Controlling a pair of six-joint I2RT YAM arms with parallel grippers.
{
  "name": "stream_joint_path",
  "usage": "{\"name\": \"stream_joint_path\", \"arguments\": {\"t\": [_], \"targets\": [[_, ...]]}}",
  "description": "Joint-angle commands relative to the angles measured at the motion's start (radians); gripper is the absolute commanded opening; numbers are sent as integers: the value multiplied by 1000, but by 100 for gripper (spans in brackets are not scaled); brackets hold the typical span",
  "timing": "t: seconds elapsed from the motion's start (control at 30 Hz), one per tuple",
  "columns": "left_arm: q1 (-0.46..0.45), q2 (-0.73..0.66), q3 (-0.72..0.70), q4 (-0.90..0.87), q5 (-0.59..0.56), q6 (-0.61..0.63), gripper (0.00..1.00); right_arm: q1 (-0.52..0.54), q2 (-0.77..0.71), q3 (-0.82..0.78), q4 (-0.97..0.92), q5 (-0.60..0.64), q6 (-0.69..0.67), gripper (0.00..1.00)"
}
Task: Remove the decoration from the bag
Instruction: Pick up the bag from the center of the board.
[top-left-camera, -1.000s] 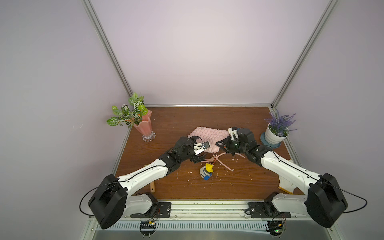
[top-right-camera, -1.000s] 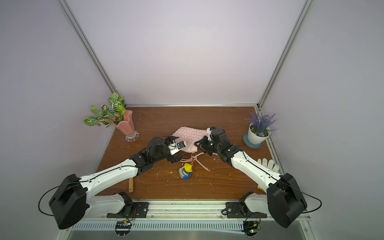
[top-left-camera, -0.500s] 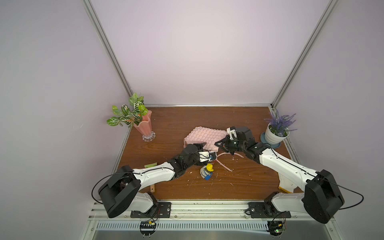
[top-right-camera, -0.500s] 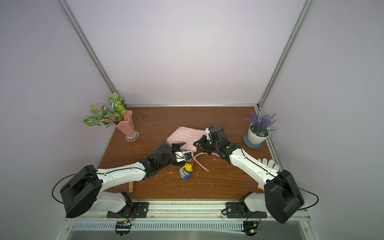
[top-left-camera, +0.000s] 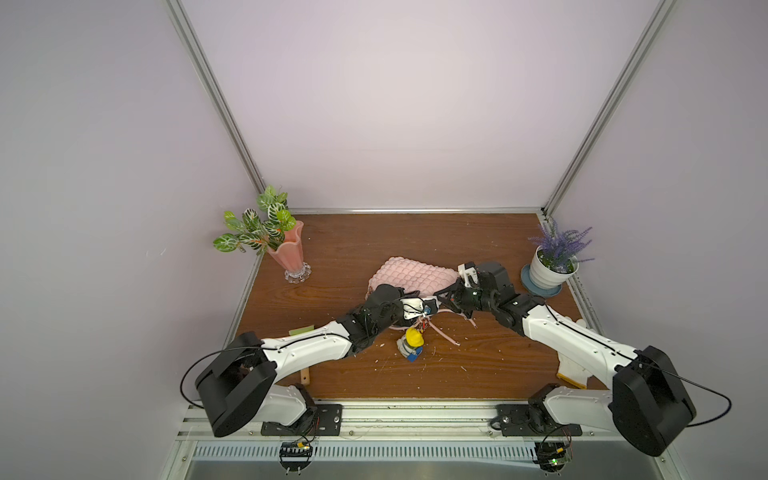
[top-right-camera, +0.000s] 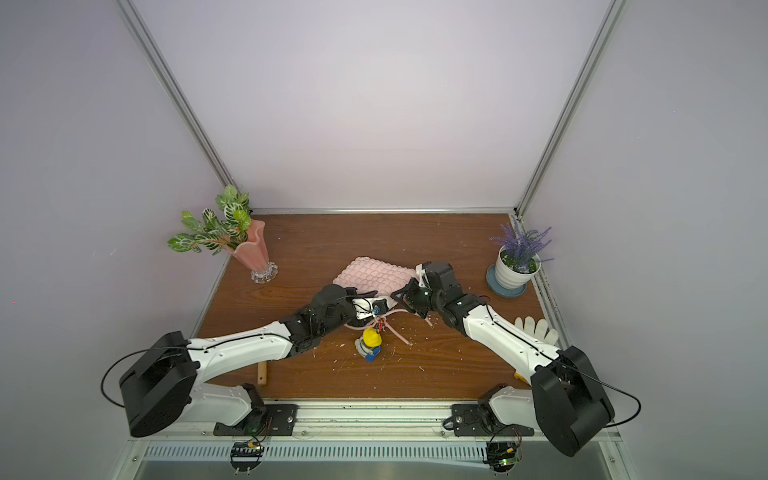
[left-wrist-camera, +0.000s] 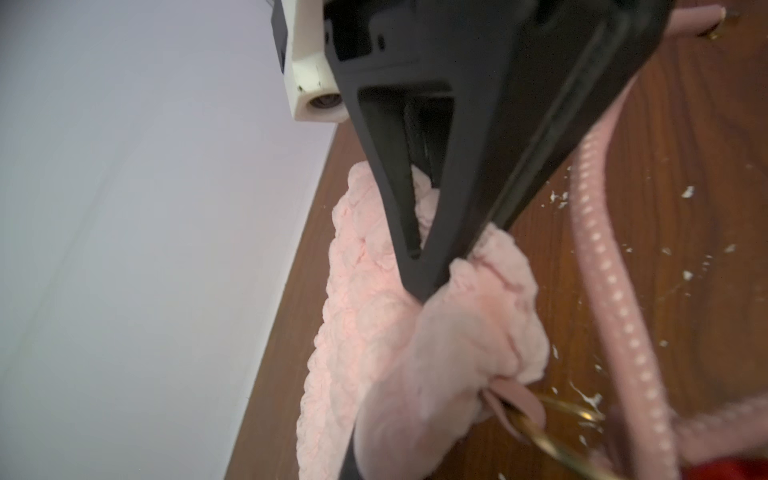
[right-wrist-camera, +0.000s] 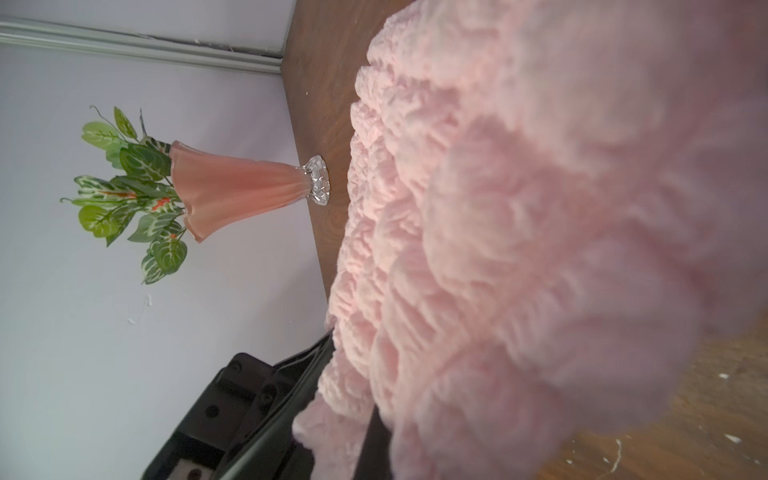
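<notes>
In both top views the bag lies mid-worktop. The decoration lies on the wood just near of it, yellow cap toward the bag. Its red clip sits up against the knotted strap; whether the clip is hooked on the strap I cannot tell. Those views place the left end effector at the bag's near edge, just far of the decoration, and the right end effector at the bag's near right corner, but they are too coarse to show how the jaws stand. The left wrist view settles the right one: its black fingers are pinched together on a fold of the bag. That view also shows a gold ring on a pink tab at the bag's corner, which cannot be made out from above. The left end effector is closed on a fold of the bag. The right wrist view is mostly quilted pink, with the vase beyond. Counted: two arms, one bag, one decoration, one strap, one ring, one vase far left, one lavender far right, and one glove at the right edge.
</notes>
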Motion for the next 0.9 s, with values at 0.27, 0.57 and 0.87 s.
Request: {"name": "stream_joint_path", "arguments": {"t": [0.27,0.57,0.87], "targets": [[-1,-94,410,-738,102,-281,0,3,77,152,-169,-101,-370,35],[231,-54,419,-795,601,-510,0,25,65,225,-313,-80,-530,48],[382,180,447,-795,918,-512,0,6,32,339,-396,13,-688,60]]}}
